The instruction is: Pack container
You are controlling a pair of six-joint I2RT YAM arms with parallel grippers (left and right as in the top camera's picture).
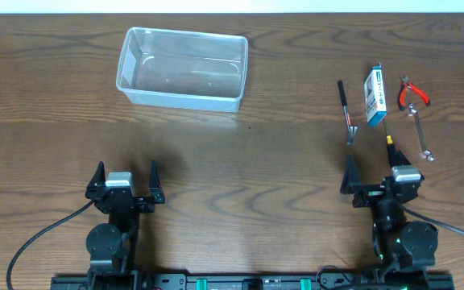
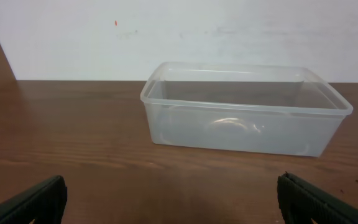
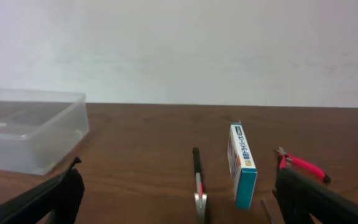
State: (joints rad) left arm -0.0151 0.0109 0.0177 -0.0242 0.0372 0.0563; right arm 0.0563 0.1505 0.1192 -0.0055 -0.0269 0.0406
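The clear plastic container (image 1: 182,68) stands empty at the back of the table, left of centre; it also shows in the left wrist view (image 2: 244,109) and at the left edge of the right wrist view (image 3: 27,127). My left gripper (image 1: 125,179) is open and empty near the front, well short of the container. My right gripper (image 1: 375,179) is open and empty, just in front of the small tools. Those are a black-handled tool (image 1: 345,111), a blue-and-white box (image 1: 374,95), red-handled pliers (image 1: 413,93) and a metal wrench (image 1: 421,137).
A thin tool with a yellow band (image 1: 389,138) lies just ahead of my right gripper. The table is dark wood, with a white wall behind it.
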